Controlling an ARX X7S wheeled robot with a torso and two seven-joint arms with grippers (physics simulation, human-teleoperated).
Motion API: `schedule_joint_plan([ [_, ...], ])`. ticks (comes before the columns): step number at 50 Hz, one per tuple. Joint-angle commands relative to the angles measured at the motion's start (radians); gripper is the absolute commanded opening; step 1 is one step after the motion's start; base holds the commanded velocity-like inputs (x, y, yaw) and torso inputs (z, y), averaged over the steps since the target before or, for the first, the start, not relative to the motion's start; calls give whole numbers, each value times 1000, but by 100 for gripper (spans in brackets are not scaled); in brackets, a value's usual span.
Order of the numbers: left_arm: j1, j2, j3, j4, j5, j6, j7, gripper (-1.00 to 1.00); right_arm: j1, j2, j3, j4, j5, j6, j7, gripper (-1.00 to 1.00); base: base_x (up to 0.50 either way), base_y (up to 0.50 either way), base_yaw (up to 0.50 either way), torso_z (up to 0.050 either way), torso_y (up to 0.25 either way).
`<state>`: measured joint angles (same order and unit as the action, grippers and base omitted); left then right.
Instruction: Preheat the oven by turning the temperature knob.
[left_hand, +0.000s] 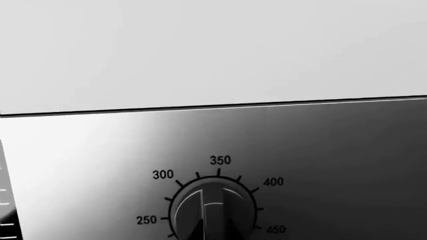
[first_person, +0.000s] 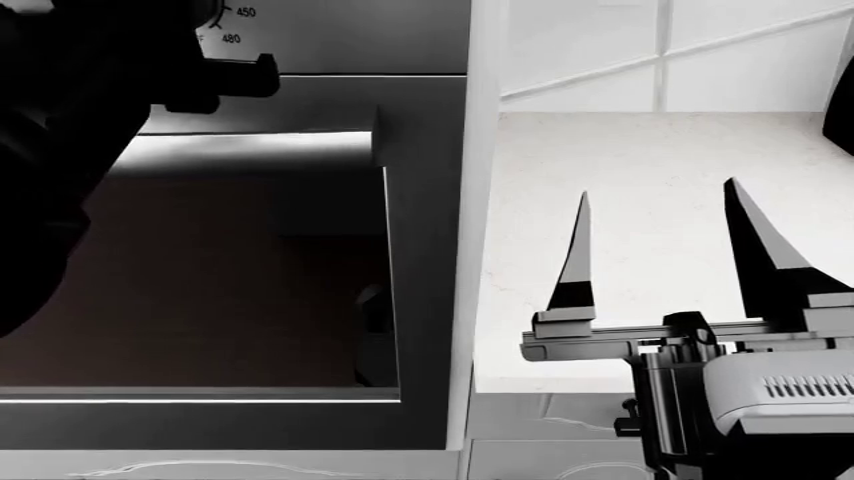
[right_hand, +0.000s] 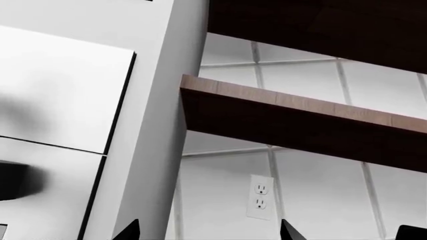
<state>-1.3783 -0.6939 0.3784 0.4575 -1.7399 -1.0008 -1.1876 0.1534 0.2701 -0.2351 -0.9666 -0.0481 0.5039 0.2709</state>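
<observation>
Head cam looks down at oven (first_person: 267, 300) front; left wrist cam close on temperature knob (left_hand: 212, 210); right wrist tilts upward.

Left arm (first_person: 67, 150) is raised up and forward, a dark bulk filling the head view's left side, its wrist stretched ahead; the left gripper's own jaws can't be made out. Right gripper (first_person: 661, 245) hangs low and level, its two tapered fingers (first_person: 574, 255) pointing forward, spread wide apart, nothing between them.

Brushed-metal oven (first_person: 427, 250), wooden shelf (right_hand: 300, 107).
</observation>
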Motion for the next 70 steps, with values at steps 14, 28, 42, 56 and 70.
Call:
schedule_joint_plan([
  [14, -3, 14, 52, -76, 84, -9, 75, -100, 2, 7, -4, 5, 9, -5, 9, 100, 11, -1, -7, 0, 0],
  [28, -38, 11, 138, -94, 211, -76, 193, -100, -3, 12, -9, -1, 9, -3, 16, 100, 12, -2, -8, 2, 0],
  [42, -61, 8, 171, -133, 268, -92, 252, -100, -1, 17, -10, 7, 14, -6, 21, 100, 13, -4, -10, 1, 0],
  [56, -105, -3, 221, -151, 256, -168, 270, -100, 0, 19, -17, 8, 12, -8, 28, 100, 14, -4, -12, 2, 0],
  [70, -107, -13, 274, -119, 314, -191, 325, -100, -1, 24, -19, 11, 16, -10, 33, 100, 13, -4, -12, 1, 0],
])
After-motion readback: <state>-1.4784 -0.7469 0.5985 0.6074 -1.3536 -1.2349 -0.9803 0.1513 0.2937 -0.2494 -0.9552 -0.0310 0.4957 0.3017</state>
